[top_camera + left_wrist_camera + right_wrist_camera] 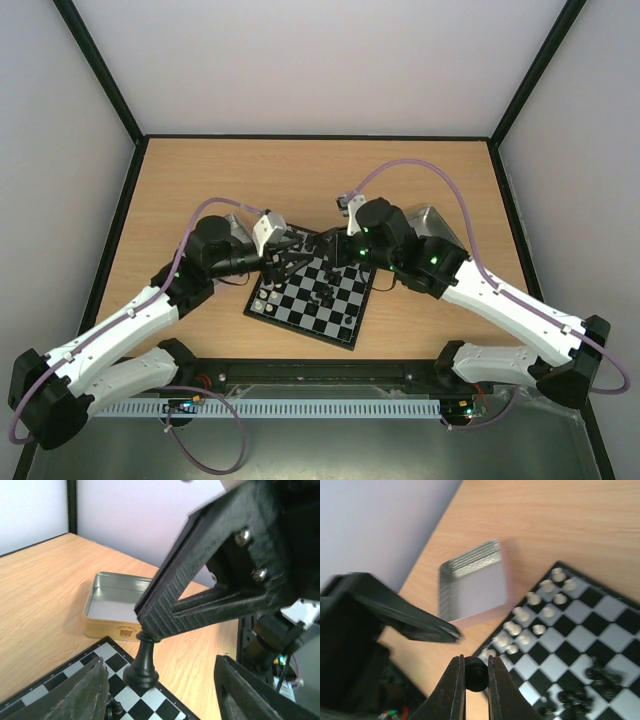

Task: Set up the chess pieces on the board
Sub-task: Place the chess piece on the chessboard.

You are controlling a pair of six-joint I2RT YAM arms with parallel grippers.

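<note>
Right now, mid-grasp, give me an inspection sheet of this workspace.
Surface: wooden table, no spills seen.
Job's things: chessboard; white pieces in two rows along one edge; one black piece upright at its edge; other black pieces loose on it.
Clutter: metal tin beside the board; second tin by its other side.
Grippers: right gripper shut on another black piece's head, above the board; left gripper open.
Cables: purple cables arch clear of the board.
Surroundings: white walls, black frame.
</note>
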